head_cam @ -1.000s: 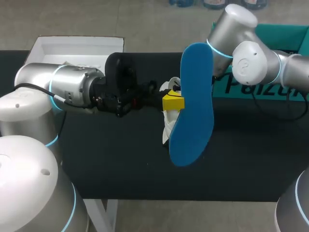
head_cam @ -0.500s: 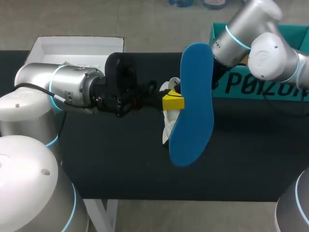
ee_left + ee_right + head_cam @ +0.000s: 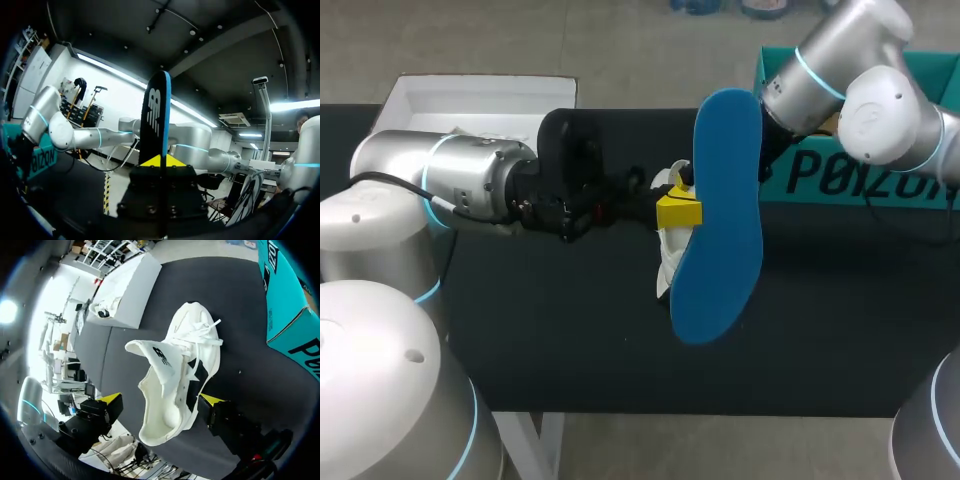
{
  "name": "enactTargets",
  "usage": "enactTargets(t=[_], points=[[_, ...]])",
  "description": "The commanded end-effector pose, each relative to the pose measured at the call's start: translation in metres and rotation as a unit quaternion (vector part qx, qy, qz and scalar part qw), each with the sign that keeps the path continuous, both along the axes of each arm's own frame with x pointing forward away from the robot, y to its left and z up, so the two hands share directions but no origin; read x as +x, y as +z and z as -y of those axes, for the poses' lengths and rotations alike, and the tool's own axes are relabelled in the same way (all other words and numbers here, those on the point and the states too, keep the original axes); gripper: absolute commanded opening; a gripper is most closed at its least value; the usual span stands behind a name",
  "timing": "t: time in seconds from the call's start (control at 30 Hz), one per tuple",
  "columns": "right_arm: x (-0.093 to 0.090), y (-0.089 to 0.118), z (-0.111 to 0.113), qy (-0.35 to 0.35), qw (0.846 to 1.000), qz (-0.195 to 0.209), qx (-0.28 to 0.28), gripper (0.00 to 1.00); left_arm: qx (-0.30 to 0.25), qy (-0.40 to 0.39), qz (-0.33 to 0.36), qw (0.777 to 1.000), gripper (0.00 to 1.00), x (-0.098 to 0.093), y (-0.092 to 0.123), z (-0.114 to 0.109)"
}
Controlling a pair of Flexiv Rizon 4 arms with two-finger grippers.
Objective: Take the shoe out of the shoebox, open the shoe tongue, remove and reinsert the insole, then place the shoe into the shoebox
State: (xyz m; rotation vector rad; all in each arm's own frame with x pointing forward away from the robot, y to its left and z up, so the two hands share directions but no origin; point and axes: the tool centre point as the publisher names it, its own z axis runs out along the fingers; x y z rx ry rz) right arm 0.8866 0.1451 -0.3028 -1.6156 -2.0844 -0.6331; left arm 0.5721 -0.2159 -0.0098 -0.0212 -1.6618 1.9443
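Observation:
A blue insole (image 3: 720, 220) stands on edge above the table, with my left gripper (image 3: 678, 212) shut on its side. In the left wrist view the insole (image 3: 156, 115) runs thin and upright between the left gripper's (image 3: 161, 161) yellow tips. Behind the insole, the white shoe (image 3: 666, 268) lies on the dark table. In the right wrist view the shoe (image 3: 175, 385) stands on its sole with its tongue (image 3: 156, 356) pulled up. My right gripper (image 3: 162, 402) stands open, astride the shoe's heel end. In the head view the insole hides it.
The teal shoebox (image 3: 865, 170) stands at the back right, beside the right arm, also teal box (image 3: 286, 300). A white box with the other white shoe in it sits at the back left, also white box (image 3: 127, 290). The table's (image 3: 570, 330) front half is bare dark surface.
My right gripper has let go of the shoe and opened wide. The right arm has drawn back up towards the teal box. Left arm and insole have stayed still.

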Motion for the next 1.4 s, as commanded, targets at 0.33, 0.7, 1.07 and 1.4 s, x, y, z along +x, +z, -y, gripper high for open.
enactTargets(t=[0.33,0.7,1.07,1.4], points=[[-0.015,0.088,0.039,-0.076,0.984,-0.039,0.159,1.0,0.107,0.03,0.397,0.911,0.0,0.033,0.01,-0.007],[-0.026,0.127,0.041,-0.089,0.969,-0.058,0.222,1.0,0.181,0.021,0.558,0.81,0.0,0.058,0.005,-0.015],[-0.035,0.126,0.044,-0.102,0.961,-0.067,0.249,1.0,0.133,0.039,0.623,0.77,0.0,0.072,-0.004,-0.013],[-0.043,0.129,0.049,-0.112,0.956,-0.067,0.264,1.0,-0.04,0.095,0.732,0.673,0.0,0.13,-0.019,-0.012]])
